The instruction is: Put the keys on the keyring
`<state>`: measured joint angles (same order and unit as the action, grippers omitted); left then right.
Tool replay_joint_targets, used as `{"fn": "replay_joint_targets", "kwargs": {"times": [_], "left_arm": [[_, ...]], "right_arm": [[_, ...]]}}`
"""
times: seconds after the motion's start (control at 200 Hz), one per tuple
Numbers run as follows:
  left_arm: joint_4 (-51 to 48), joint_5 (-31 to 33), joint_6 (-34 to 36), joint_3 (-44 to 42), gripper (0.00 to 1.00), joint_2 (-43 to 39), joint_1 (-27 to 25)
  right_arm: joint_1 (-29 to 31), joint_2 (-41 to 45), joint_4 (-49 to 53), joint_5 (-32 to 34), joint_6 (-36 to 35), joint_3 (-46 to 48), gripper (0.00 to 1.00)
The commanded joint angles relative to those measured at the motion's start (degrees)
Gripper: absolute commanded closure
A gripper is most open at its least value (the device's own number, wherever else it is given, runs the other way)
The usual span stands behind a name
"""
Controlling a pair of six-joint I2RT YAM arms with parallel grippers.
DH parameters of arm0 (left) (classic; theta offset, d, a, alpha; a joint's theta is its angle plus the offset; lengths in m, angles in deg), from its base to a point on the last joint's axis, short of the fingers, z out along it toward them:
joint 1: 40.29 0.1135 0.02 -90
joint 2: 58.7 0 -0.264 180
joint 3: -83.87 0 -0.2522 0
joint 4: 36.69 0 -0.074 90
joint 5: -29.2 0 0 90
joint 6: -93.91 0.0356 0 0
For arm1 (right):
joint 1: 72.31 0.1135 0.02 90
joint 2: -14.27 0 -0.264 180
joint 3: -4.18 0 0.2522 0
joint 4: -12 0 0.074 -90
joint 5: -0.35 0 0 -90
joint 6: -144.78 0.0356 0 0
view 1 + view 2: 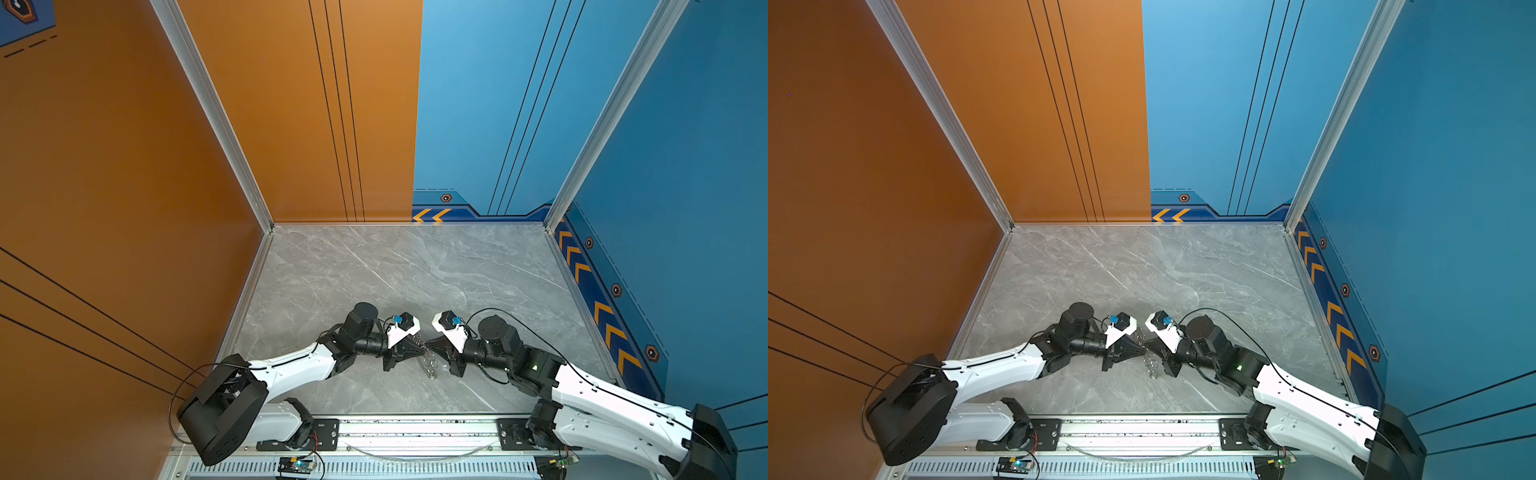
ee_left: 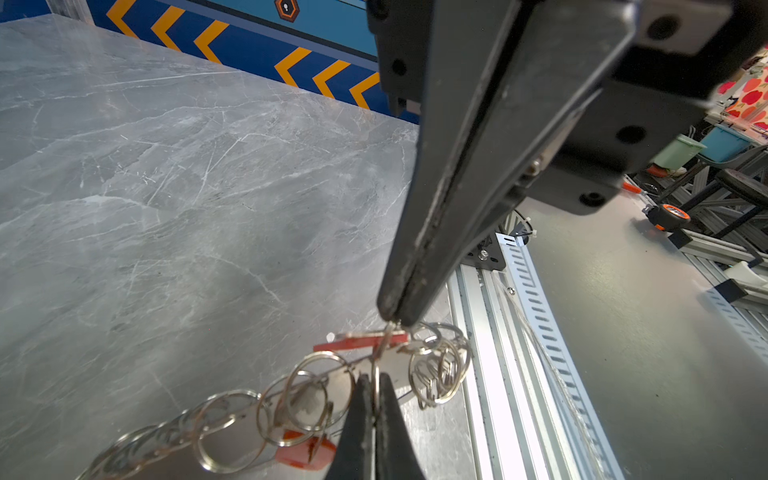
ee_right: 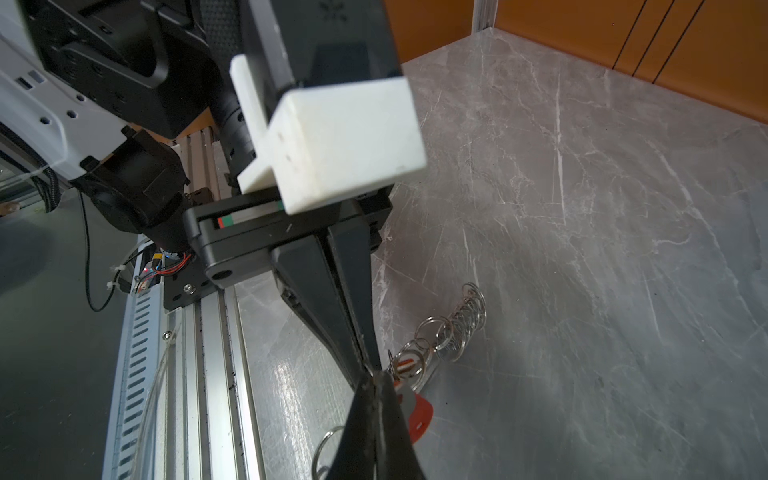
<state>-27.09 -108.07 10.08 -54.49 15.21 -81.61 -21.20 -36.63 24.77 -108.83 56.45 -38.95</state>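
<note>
Here left fingers (image 2: 357, 436) and right fingers (image 2: 457, 187) each clench one keyring (image 2: 286, 409), two keys (image 2: 361, 343) beside.

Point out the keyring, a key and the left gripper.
keyring (image 3: 466, 323), right wrist view, bunched rings.
key (image 3: 421, 415), right wrist view, red tag.
left gripper (image 2: 395, 318), left wrist view, between its shut fingertips.

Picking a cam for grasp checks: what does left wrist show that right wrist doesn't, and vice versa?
Left wrist only: blue wall with orange chevrons.
Right wrist only: orange wall panels, white plastic block on the left gripper.
Both: right gripper and left gripper shut tip to tip on the chain of silver metal split rings, orange-red oblong plastic key tags, grey marble table.
</note>
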Motion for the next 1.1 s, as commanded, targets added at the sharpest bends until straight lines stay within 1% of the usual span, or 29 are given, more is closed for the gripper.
{"fn": "replay_joint_targets", "kwargs": {"times": [0.0, 0.245, 0.375, 0.495, 0.796, 1.096], "left_arm": [[-1.1, -3.1, 2.1, 0.2, 1.00, 0.4, -0.4], [-1.3, -3.5, 3.3, 0.2, 1.00, 1.0, -0.5], [-1.7, -3.8, 3.9, 0.2, 1.00, 0.9, -0.5], [-1.7, -3.9, 4.0, 0.1, 1.00, 0.7, -0.6], [-1.7, -4.3, 3.9, 0.1, 1.00, 0.5, -0.7], [-1.7, -4.5, 3.8, 0.2, 1.00, 0.6, -0.7]], "right_arm": [[-0.6, 1.8, -5.3, -8.3, -2.9, 3.4, 1.00], [-1.9, 3.4, -9.0, -9.4, -7.2, 5.9, 1.00], [-4.2, 4.6, -10.8, -10.6, -8.3, 6.6, 1.00], [-6.2, 4.0, -12.0, -12.3, -8.7, 6.8, 1.00], [-6.4, 2.4, -13.0, -14.2, -10.6, 7.5, 1.00], [-6.8, 0.7, -13.7, -14.4, -11.9, 7.9, 1.00]]}}
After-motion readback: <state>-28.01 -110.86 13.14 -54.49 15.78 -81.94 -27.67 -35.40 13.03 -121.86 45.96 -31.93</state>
